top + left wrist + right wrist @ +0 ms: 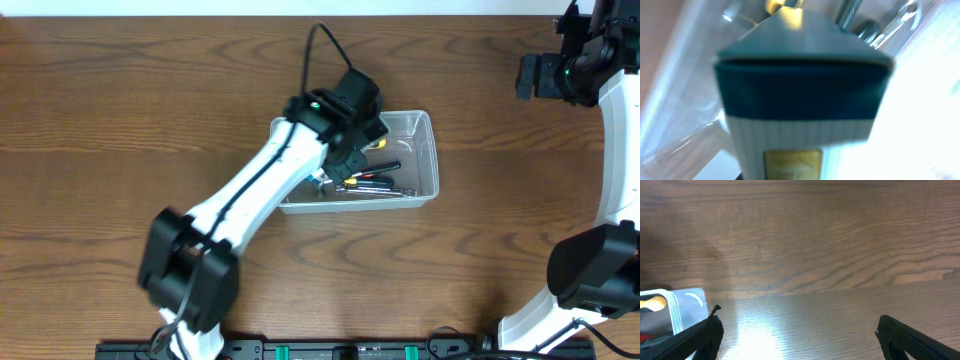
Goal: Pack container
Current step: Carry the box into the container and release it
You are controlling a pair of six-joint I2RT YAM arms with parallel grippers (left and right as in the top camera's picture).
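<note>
The clear plastic container (432, 160) sits mid-table with several hand tools (375, 183) lying in it. My left gripper (350, 145) hangs over the container's left half. In the left wrist view a teal and white box with a yellow label (800, 100) fills the frame right at the jaws and hides the fingers. Behind it are the container's clear wall (685, 100) and some metal tool shafts (865, 25). My right gripper (535, 77) is open and empty at the far right, above bare table (797, 330). A corner of the container (685, 300) shows in the right wrist view.
The wooden table (120, 120) surrounds the container on all sides. The right arm's base (590, 270) stands at the right front. A black rail (340, 350) runs along the front edge.
</note>
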